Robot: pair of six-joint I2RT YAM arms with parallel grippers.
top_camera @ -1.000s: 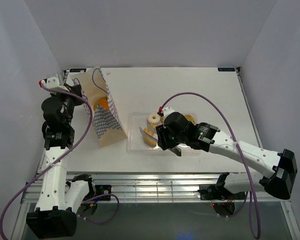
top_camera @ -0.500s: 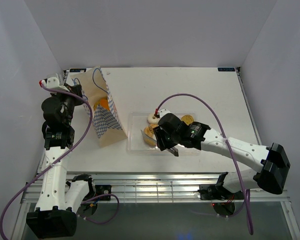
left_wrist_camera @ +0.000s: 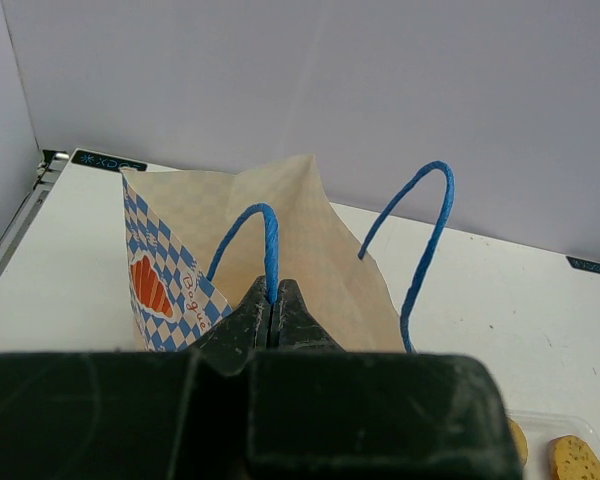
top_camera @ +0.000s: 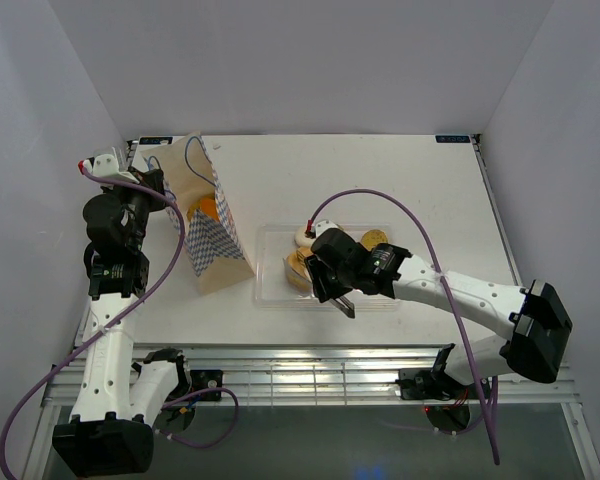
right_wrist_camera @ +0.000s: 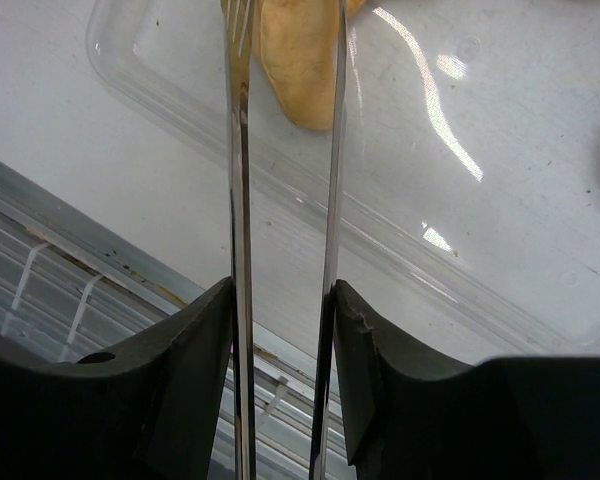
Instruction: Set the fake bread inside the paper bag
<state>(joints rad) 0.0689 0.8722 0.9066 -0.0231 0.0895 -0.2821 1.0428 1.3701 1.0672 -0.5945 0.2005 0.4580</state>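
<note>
The paper bag (top_camera: 208, 242) stands open at the left, with an orange bread piece (top_camera: 206, 209) inside. My left gripper (top_camera: 160, 192) is shut on one of its blue cord handles (left_wrist_camera: 268, 240); the jaws (left_wrist_camera: 273, 300) pinch the cord above the bag (left_wrist_camera: 310, 250). My right gripper (top_camera: 323, 278) holds metal tongs (right_wrist_camera: 238, 150), one arm against each finger (right_wrist_camera: 205, 340). The tong tips straddle a pale yellow bread piece (right_wrist_camera: 295, 60) at the left end of the clear tray (top_camera: 270, 292). That piece also shows in the top view (top_camera: 296, 266).
A pale ring (top_camera: 305, 236) and a brown toast slice (top_camera: 376, 237) lie further back in the tray. The tray's clear rim (right_wrist_camera: 460, 230) is close to the table's front edge, with metal rails (right_wrist_camera: 40, 290) beyond it. White walls close in three sides.
My right arm has moved down and the tongs have come over the pale bread at the tray's left end. The left arm and bag have not moved.
</note>
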